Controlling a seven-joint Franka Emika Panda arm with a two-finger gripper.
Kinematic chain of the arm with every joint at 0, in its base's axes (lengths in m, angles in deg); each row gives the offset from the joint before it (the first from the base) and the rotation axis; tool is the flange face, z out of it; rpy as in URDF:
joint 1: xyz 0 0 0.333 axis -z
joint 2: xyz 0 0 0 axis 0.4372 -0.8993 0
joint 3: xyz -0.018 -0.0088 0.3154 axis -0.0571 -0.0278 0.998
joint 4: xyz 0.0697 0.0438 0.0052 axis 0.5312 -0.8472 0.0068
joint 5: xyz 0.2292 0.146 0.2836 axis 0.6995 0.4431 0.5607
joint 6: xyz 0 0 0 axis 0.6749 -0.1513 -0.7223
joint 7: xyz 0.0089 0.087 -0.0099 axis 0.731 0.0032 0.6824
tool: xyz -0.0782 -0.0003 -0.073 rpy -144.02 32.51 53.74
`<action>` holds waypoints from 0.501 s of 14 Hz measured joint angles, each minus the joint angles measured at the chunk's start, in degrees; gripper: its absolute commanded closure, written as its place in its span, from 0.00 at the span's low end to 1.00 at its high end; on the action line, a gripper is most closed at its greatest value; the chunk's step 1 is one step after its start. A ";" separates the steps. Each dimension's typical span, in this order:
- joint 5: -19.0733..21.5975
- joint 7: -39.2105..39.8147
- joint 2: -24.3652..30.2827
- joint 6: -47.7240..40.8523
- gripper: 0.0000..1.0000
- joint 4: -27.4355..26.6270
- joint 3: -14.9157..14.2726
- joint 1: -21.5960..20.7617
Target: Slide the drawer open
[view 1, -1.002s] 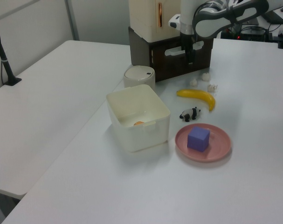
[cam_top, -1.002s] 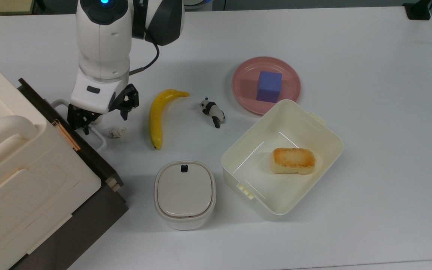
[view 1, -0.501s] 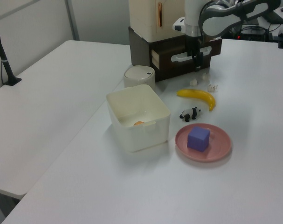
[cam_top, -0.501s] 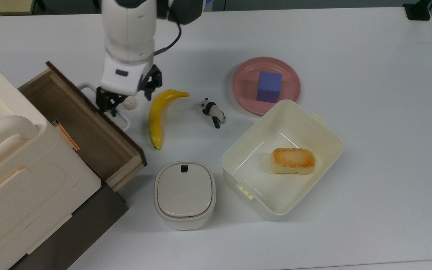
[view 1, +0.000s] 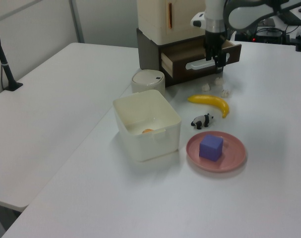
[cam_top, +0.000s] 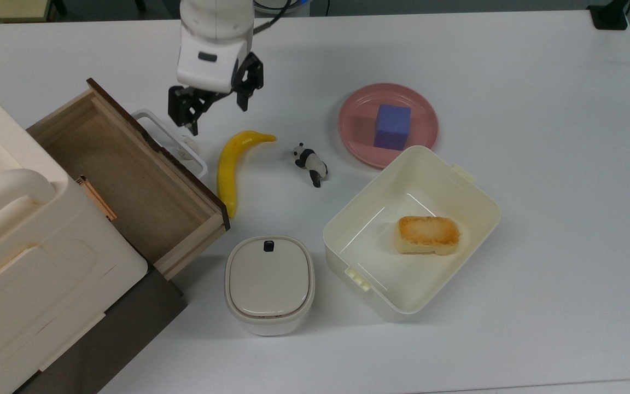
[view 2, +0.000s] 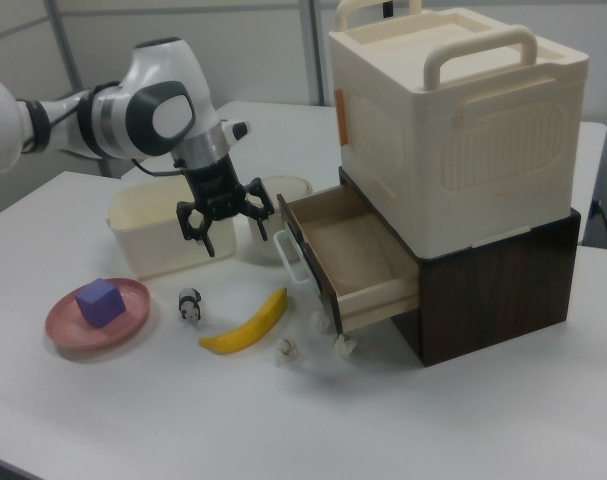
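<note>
Drawer (cam_top: 129, 180) stands pulled well out of the dark cabinet base at the top view's left, its light-wood interior exposed and apparently bare; the task looks essentially done. Near edge: a lidded container (cam_top: 269, 283) and a cream bin (cam_top: 473, 186) holding bread (cam_top: 428, 234) sit on the desk (cam_top: 539, 273). Farther, a banana (cam_top: 230, 167) lies just beside the drawer's dark front, with a panda figure (cam_top: 309, 162) and a pink plate (cam_top: 424, 112) bearing a purple block (cam_top: 392, 126) to the top view's right. Farthest, the gripper (cam_top: 214, 104) hangs above the desk with fingers spread, clear of the white loop handle (cam_top: 170, 137), probably because the pull is complete.
</note>
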 measured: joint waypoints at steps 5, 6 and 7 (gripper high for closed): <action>7.10 -21.39 2.93 -7.51 0.00 5.34 -0.73 1.77; 7.10 -26.09 3.04 -9.57 0.00 7.01 -0.81 2.88; 7.10 -28.54 3.05 -11.32 0.00 8.19 -0.83 4.17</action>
